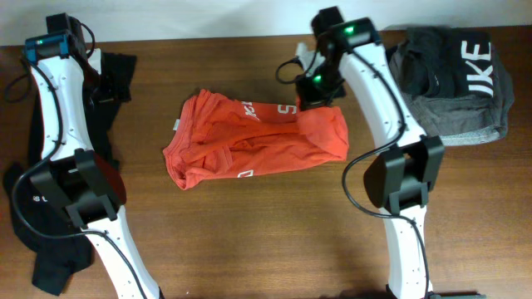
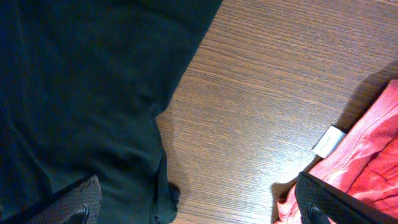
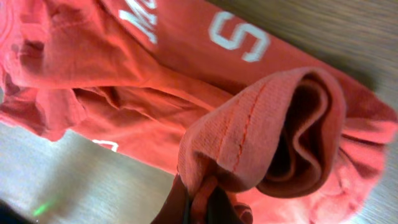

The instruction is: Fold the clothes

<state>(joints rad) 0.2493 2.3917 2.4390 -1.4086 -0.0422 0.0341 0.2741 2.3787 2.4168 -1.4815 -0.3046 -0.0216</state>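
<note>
We see orange T-shirt (image 1: 249,137) crumpled at middle of tabletop (image 1: 249,249). Right fingers (image 3: 219,208) pressed together, pinching bunched fold at T-shirt's right edge. Left fingers (image 2: 81,202) spread wide, holding nothing, left of T-shirt, above edge of black garment (image 2: 74,93). Grey lettered garment (image 1: 453,79) lies right of T-shirt.

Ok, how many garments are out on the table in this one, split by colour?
Orange-red T-shirt: 1
Black garment: 1
Dark grey garment with white lettering: 1
Lighter grey garment: 1
Total: 4
</note>
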